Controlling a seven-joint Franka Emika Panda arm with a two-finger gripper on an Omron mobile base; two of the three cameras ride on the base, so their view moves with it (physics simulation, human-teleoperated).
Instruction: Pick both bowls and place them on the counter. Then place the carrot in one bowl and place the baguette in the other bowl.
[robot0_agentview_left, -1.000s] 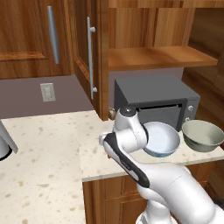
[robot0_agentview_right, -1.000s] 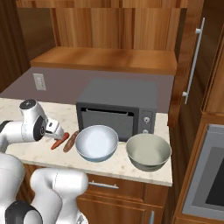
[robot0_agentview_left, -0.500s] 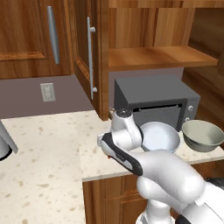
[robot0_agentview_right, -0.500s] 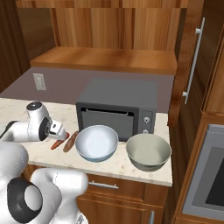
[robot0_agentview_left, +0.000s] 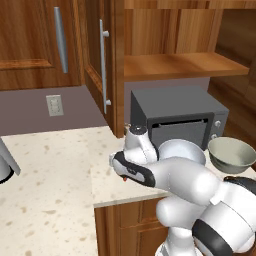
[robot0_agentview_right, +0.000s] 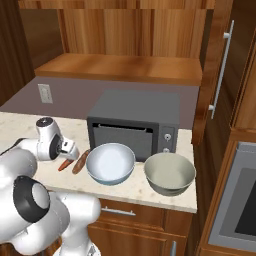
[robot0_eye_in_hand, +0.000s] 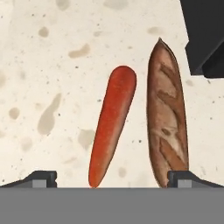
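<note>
On the counter (robot0_eye_in_hand: 39, 65) the orange-red carrot (robot0_eye_in_hand: 111, 127) and the brown baguette (robot0_eye_in_hand: 168, 118) lie side by side. My gripper (robot0_eye_in_hand: 113, 178) hangs open right above them, its fingertips (robot0_eye_in_hand: 41, 177) spread wider than the carrot. In the right base view the gripper (robot0_agentview_right: 70, 150) sits just over the carrot (robot0_agentview_right: 65, 165) and baguette (robot0_agentview_right: 81, 161). Right of them on the counter (robot0_agentview_right: 150, 192) stands the white bowl (robot0_agentview_right: 111, 162) with a pale blue inside. The grey-green bowl (robot0_agentview_right: 169, 172) stands further right. Both bowls (robot0_agentview_left: 182, 150) (robot0_agentview_left: 232, 154) are empty.
A dark microwave (robot0_agentview_right: 135, 122) stands close behind the bowls and the baguette; its corner (robot0_eye_in_hand: 205, 35) shows in the hand view. Open wooden shelves and cabinet doors hang above. The counter (robot0_agentview_left: 45, 195) stretches wide to the left.
The hand has come down and slightly right toward the carrot and baguette. Its jaws have stayed open. Bowls, carrot and baguette have not moved.
</note>
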